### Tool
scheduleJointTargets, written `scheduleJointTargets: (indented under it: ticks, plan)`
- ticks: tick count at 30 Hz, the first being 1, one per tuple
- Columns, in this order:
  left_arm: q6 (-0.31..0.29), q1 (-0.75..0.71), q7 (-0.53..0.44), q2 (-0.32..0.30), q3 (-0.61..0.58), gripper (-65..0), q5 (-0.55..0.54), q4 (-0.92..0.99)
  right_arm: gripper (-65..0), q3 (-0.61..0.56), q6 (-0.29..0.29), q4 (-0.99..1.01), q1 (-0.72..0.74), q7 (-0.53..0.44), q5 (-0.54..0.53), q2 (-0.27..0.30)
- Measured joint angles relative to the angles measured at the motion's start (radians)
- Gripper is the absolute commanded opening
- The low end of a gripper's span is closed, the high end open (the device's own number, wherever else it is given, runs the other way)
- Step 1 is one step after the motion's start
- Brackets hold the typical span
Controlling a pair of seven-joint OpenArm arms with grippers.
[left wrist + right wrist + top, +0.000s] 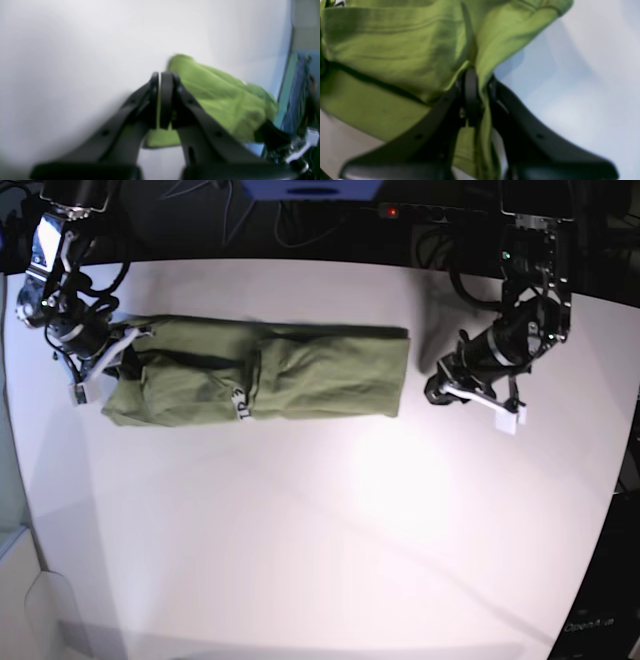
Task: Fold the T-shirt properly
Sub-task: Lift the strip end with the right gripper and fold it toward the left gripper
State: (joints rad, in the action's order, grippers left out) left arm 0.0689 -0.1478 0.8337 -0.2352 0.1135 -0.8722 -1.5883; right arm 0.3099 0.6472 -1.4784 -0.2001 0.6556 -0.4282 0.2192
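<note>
Right claw (475, 82) clamped on T-shirt (270, 370) cloth.
Shirt lies as a long folded band near the tabletop's (330, 530) far edge; left claw (160, 82) clenched, empty, beside its other end.

A wide white surface (330, 510) fills most of the base view. Behind its far edge the background is dark, with black cables (200, 205), a blue object (310, 188) and a small red light (392, 212).
</note>
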Motion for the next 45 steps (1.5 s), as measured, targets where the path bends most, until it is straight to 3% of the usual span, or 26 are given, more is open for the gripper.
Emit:
scheduleJointTargets:
  ticks: [10,13,18,27,30,35,39,45]
  plan:
    - [-0.009,0.004,0.009,0.067,-0.013,-63.4,-0.007,0.086,-64.3,-0.005,0.004,-0.224,-0.053,0.016,0.002,-0.001]
    - [-0.008,0.003,0.007,0.073,-0.008,-63.4,-0.002,0.086,-64.3,-0.005,0.004,-0.283,-0.074,0.072,0.005,-0.003]
    - [-0.006,0.009,0.008,0.103,-0.01,-63.4,0.0,0.086,-64.4,-0.037,0.003,-0.383,-0.1,0.101,-0.004,-0.046]
    - [-0.005,0.006,0.003,0.119,-0.007,-63.4,0.005,0.086,-64.4,-0.202,0.003,-0.399,-0.114,0.116,0.003,-0.058]
    - [-0.005,0.001,0.005,0.119,-0.008,-63.4,0.006,0.086,-64.4,-0.241,0.003,-0.399,-0.11,0.116,0.003,-0.097]
    - [-0.005,0.001,-0.005,0.109,-0.041,-63.4,0.008,0.088,-64.4,-0.313,0.002,-0.4,-0.082,0.119,0.01,-0.115]
    - [-0.01,0.002,-0.004,0.119,-0.054,-63.4,0.007,0.097,-64.4,-0.399,-0.073,-0.405,-0.053,0.119,0.004,-0.12]
    - [-0.028,0.012,-0.011,0.114,-0.05,-63.4,-0.024,0.158,-64.4,-0.512,-0.138,-0.427,0.02,0.165,-0.006,-0.121]
